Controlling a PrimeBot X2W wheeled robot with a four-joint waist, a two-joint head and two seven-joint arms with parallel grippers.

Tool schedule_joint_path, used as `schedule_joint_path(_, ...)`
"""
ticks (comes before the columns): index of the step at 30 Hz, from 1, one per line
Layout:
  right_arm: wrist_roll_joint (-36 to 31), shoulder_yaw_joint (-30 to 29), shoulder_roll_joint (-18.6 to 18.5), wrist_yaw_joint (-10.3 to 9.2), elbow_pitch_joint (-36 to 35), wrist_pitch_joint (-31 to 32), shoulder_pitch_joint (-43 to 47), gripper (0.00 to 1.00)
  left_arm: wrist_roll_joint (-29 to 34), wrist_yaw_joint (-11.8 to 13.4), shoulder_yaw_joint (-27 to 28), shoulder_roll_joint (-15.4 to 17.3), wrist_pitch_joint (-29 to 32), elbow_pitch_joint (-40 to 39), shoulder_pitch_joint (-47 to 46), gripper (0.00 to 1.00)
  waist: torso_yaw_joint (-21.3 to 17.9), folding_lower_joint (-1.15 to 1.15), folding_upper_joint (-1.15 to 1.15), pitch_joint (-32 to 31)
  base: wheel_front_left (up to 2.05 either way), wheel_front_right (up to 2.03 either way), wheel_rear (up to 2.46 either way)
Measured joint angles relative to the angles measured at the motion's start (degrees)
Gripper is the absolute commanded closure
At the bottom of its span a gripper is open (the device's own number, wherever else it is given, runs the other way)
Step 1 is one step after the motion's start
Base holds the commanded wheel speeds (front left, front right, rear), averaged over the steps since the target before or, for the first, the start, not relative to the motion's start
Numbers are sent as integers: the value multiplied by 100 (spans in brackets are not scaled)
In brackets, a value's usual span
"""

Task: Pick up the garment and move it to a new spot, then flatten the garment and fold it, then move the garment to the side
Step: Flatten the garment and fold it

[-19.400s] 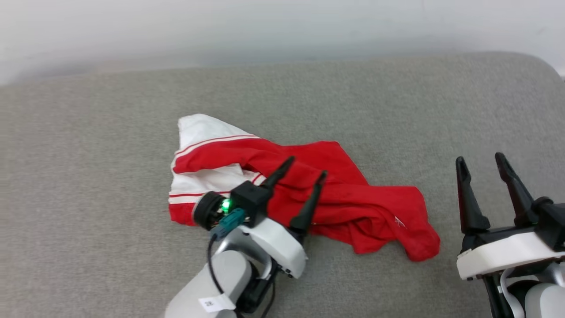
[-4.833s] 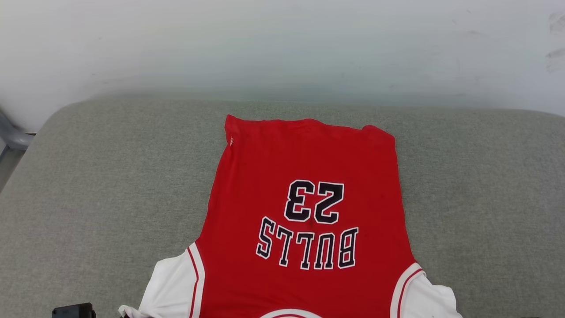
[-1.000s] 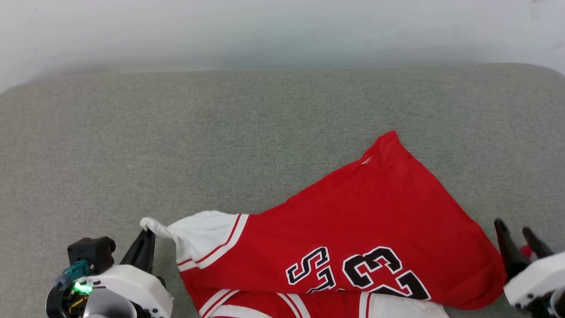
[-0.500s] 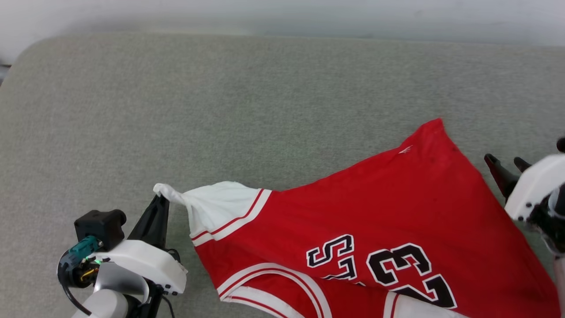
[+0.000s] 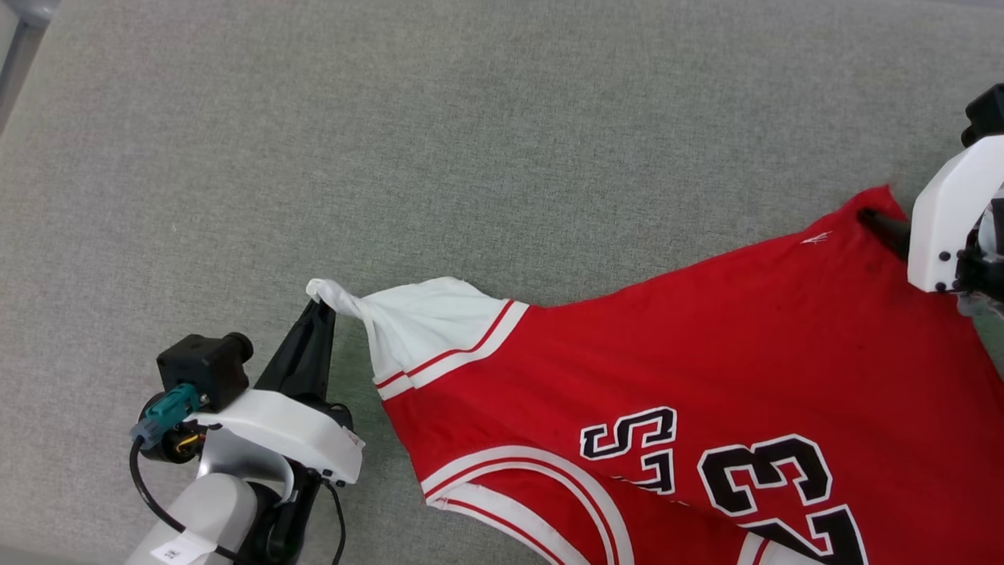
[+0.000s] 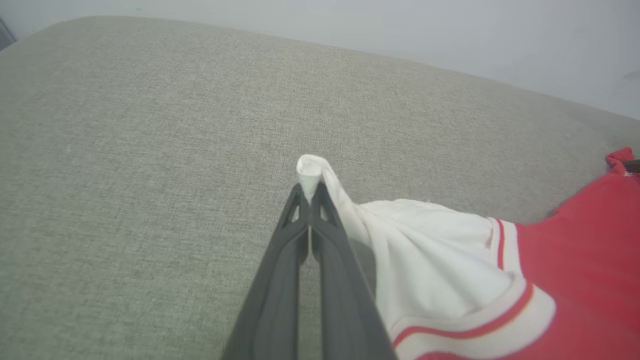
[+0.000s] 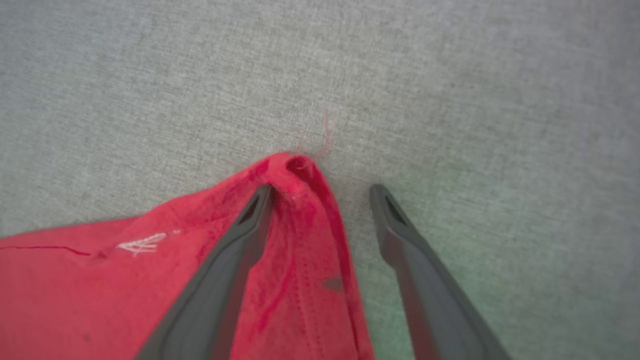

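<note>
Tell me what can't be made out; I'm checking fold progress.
Head view: lower part and lettering of the garment, cut by the bottom edge.
Head view: one finger of the right gripper, behind its white housing.
Left wrist view: how much cloth the left gripper pinches, between its fingers.

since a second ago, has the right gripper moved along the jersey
Yes. The right gripper has gone from the jersey's near right edge to its far corner beside the white logo, and is open at that corner.
</note>
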Motion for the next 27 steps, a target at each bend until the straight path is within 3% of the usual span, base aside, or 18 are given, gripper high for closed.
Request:
schedule_joint_path(3,225,86,-60,-1,170,242,-83,0,-9,-55,-19,-63,-55,98,-53,100,46,-1,0,102,0,0,0)
schedule_joint_path(4,252,98,-74,-1,201,289,-95,21,-12,-88,-22,-73,-65,125,-72,100,60,-1,0,119,0,0,0)
schedule_joint_path(5,315,96,-80,-2,244,350,-115,73,-34,-90,-25,-80,-76,152,-86,100,70,-2,0,131,0,0,0)
schedule_joint_path(6,372,112,-99,-2,277,423,-148,100,-49,-101,-32,-92,-80,183,-96,100,78,-2,0,139,0,0,0)
schedule_joint_path(12,634,196,-80,-2,394,523,-178,100,-99,-149,-36,-115,-126,360,-102,100,77,-1,0,51,0,0,0)
schedule_joint_path(18,661,177,-32,-1,344,8,-188,100,-88,-143,27,-34,-179,430,-123,100,3,0,0,-178,0,0,0)
schedule_joint_path(27,566,-319,162,0,470,-615,-372,100,-63,-242,196,302,9,495,-695,100,-331,0,0,-651,0,0,0)
